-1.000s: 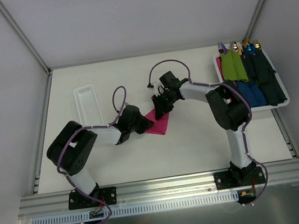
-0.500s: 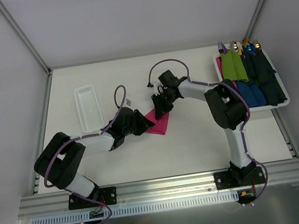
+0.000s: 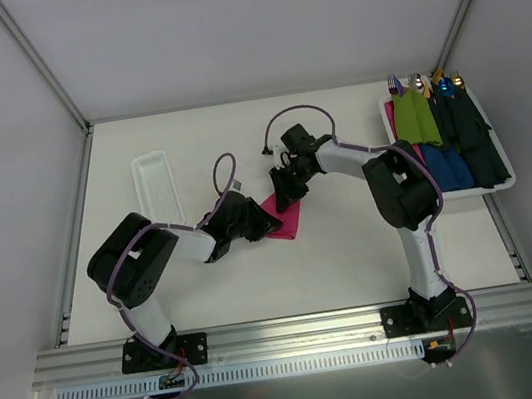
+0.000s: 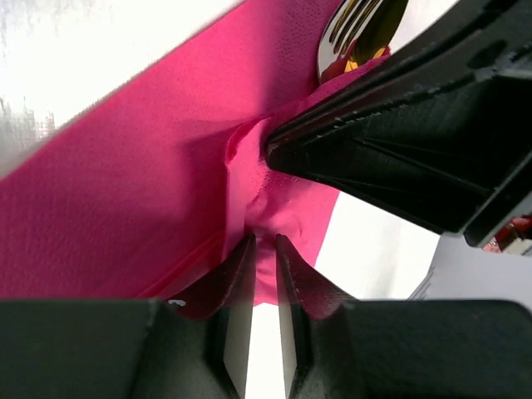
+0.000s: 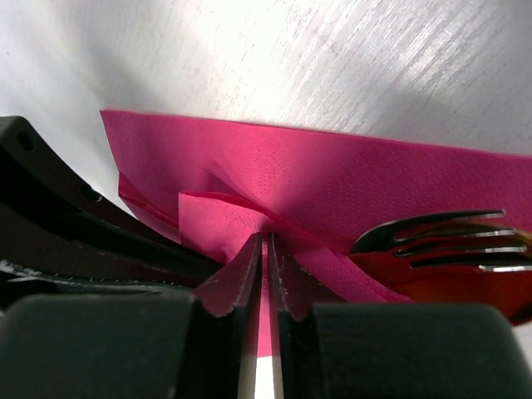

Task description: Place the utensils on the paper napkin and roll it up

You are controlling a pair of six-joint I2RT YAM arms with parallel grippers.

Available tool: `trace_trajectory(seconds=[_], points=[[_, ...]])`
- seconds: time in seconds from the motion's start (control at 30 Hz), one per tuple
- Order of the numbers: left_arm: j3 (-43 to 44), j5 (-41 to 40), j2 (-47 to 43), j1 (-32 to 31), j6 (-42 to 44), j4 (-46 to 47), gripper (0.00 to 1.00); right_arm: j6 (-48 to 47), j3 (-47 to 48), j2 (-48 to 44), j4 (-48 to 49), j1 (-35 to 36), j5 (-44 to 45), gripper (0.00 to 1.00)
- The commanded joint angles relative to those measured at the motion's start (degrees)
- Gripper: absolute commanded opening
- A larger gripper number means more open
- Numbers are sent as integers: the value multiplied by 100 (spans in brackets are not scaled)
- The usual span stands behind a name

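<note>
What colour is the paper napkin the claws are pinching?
Bright magenta-pink, plain; the thin paper napkin shows best in the left wrist view.

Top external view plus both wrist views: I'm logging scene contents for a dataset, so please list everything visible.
paper napkin: one, magenta, mid-table, partly folded
utensils: count unclear, only a silver fork's tines and part of a gold-coloured utensil show, lying on the napkin
narrow tray: one, white, rear left of the table
bin: one, white, right edge of the table
green napkin rolls: two, it seems, in the bin's left part
blue napkin rolls: several, blue and navy, in the bin's right part
table: one, white
left arm: black and white, jaws shut on the napkin
right arm: black and white, jaws shut on the napkin
</note>
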Motion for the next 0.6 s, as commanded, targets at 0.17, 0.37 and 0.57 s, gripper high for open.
trace_trajectory(seconds=[0.17, 0.37, 0.57], points=[[-98, -299, 81, 58, -505, -774, 6, -37, 41, -41, -306, -52, 106, 12], [-300, -37, -288, 119, -5, -1706, 0, -282, 331, -534, -516, -369, -192, 37], [-309, 350, -622, 251, 716, -2348, 0, -897, 226, -1079, -832, -466, -395, 53]])
